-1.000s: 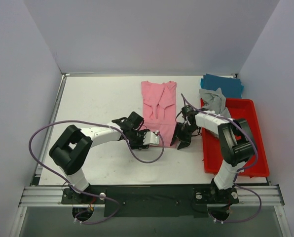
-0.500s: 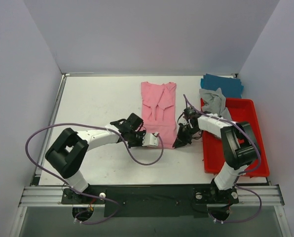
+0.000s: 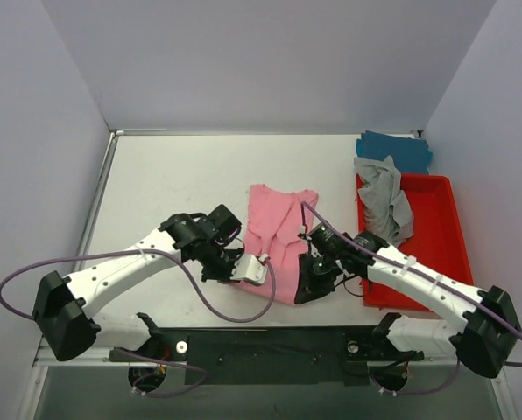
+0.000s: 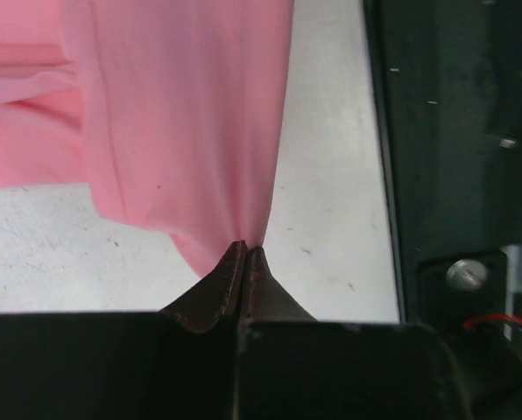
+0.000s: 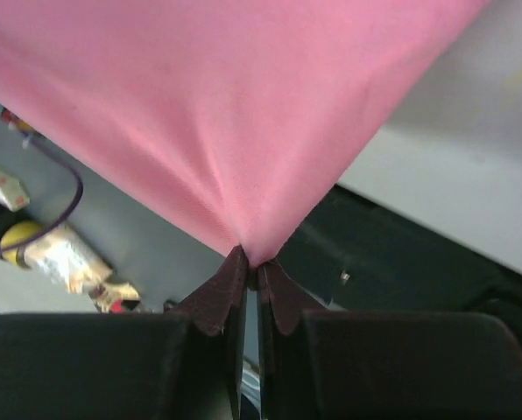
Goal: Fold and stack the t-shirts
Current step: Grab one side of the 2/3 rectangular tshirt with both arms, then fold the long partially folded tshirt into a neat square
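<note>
Pink t-shirt (image 3: 277, 234): one edge clamped in left gripper (image 4: 245, 255), another in right gripper (image 5: 249, 260), cloth fanning out ahead of both fingertip pairs. Grey t-shirt (image 3: 384, 197) and teal-blue t-shirt (image 3: 398, 149) lie well beyond right gripper.

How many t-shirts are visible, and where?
3. The pink t-shirt lies centrally on the table, pinched by the left gripper and the right gripper. The grey t-shirt hangs over the far end of the red bin. The teal-blue t-shirt lies behind the bin. Others may hide beneath.
</note>
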Controlling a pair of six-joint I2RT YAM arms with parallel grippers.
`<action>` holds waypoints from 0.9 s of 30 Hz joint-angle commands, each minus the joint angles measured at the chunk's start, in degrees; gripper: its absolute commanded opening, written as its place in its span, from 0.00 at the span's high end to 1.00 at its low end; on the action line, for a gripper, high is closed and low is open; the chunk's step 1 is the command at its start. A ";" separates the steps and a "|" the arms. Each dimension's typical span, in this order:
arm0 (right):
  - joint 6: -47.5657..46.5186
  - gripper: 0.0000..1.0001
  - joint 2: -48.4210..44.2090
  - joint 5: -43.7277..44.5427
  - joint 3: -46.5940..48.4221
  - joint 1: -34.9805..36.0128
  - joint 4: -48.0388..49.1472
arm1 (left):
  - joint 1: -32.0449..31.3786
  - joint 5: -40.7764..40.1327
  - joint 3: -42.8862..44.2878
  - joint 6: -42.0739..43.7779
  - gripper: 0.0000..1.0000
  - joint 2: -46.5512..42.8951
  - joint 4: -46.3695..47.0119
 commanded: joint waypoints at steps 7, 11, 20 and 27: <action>8.19 1.00 -8.51 -7.95 6.09 0.95 -8.45 | -0.47 10.53 18.10 2.49 1.00 -3.61 -26.51; 2.30 1.00 -2.28 -9.89 8.54 -9.86 -8.36 | 2.86 8.33 20.99 -0.76 1.00 2.34 -20.18; -8.69 1.00 17.15 -12.78 19.00 -25.44 -7.30 | 13.24 3.59 35.14 -5.34 1.00 23.97 -8.05; -8.79 1.00 26.64 -14.55 23.32 -32.56 -4.84 | 19.21 8.23 52.60 -9.20 1.00 39.79 -10.31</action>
